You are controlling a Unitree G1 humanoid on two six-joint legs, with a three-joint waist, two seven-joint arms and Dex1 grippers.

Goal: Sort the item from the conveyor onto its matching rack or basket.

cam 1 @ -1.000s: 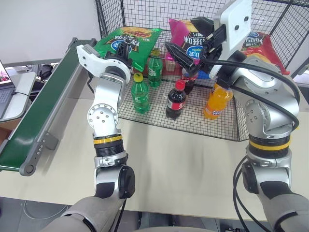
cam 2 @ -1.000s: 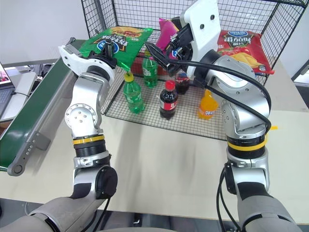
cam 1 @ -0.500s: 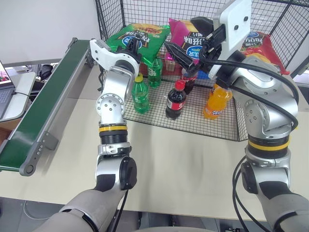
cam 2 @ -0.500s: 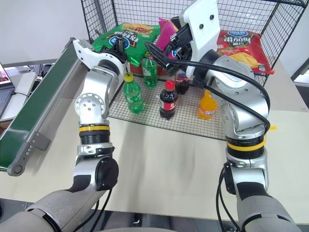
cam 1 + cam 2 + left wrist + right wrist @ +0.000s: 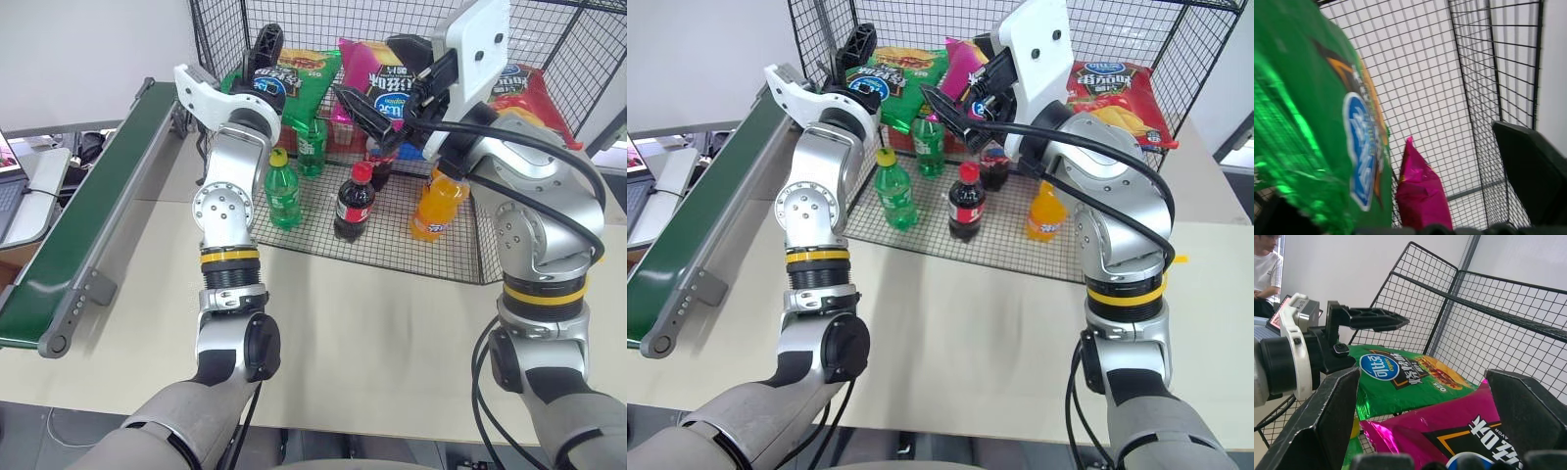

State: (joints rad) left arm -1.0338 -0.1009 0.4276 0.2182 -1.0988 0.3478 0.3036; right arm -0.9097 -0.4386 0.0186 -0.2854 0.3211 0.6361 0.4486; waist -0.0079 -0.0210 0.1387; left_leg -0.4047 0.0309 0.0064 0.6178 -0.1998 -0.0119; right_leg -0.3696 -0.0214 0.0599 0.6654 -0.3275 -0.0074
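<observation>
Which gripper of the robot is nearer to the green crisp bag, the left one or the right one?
The left. The left gripper is open right at the green crisp bag, at the bag's left end. The right gripper is open farther right, in front of the magenta bag.

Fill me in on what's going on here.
The robot is sorting a green crisp bag into the black wire cage. Its left gripper is open beside the bag, which lies on the cage's shelf next to a magenta bag. The right gripper hangs open nearby, holding nothing. The conveyor carries nothing.
</observation>
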